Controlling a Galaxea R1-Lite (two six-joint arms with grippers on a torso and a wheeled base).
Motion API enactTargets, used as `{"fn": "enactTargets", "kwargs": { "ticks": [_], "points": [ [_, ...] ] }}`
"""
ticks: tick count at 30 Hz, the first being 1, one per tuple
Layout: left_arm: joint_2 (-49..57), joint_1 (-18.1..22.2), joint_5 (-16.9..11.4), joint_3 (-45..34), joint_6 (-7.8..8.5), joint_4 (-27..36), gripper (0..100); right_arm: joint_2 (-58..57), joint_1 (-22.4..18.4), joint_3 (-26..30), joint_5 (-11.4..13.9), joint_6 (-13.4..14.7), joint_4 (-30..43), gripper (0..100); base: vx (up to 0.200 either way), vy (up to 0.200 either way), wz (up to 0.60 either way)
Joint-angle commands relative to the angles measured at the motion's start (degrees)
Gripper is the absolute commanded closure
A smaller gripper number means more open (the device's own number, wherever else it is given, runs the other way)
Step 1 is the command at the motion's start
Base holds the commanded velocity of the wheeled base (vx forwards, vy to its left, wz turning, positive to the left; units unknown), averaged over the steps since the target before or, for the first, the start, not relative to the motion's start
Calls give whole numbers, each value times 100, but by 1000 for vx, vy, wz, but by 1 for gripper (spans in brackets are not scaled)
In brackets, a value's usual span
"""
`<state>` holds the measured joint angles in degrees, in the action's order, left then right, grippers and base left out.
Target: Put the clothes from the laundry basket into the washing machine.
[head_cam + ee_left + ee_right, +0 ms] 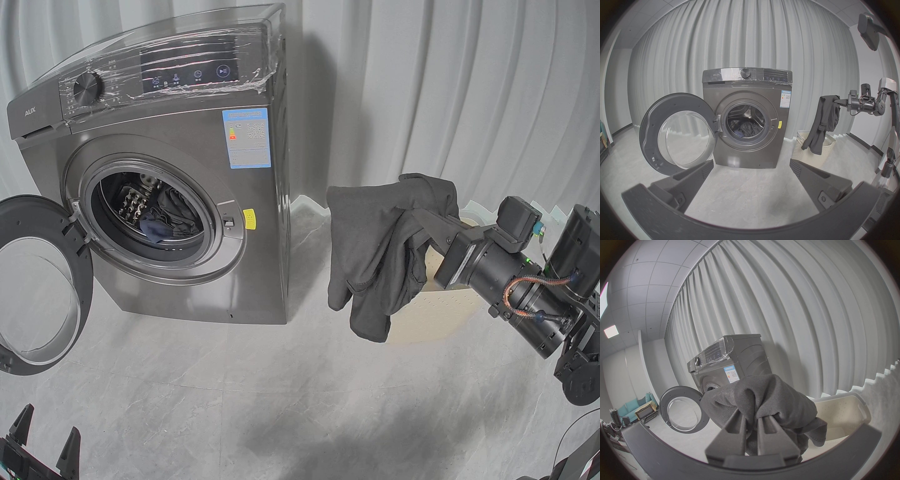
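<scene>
My right gripper (751,427) is shut on a dark grey garment (381,250), which hangs in the air over the cream laundry basket (437,306) on the floor at the right. To the left stands the grey washing machine (187,125), its round door (37,281) swung wide open. Several dark clothes (165,215) lie inside the drum. Low at the near left, my left gripper (45,437) is open and holds nothing; in its wrist view the left gripper (750,184) faces the machine's opening across bare floor.
White curtains (450,94) hang behind the machine and basket. Pale tiled floor (262,387) lies between me and the machine. The open door juts out to the machine's left. A room with a teal sofa (629,405) lies far off.
</scene>
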<state>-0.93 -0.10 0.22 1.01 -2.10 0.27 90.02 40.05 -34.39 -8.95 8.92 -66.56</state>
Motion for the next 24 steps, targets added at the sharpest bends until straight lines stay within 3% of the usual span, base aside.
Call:
{"fn": "enactTargets", "kwargs": {
  "ticks": [1, 24],
  "points": [
    [84, 1, 4, -92, -1, 0, 0, 25, 65, 11, 7, 4, -6, 100, 0, 200, 0],
    [84, 1, 4, -92, -1, 0, 0, 139, 188, 11, 51, 48, -15, 100, 0, 200, 0]
  ]
}}
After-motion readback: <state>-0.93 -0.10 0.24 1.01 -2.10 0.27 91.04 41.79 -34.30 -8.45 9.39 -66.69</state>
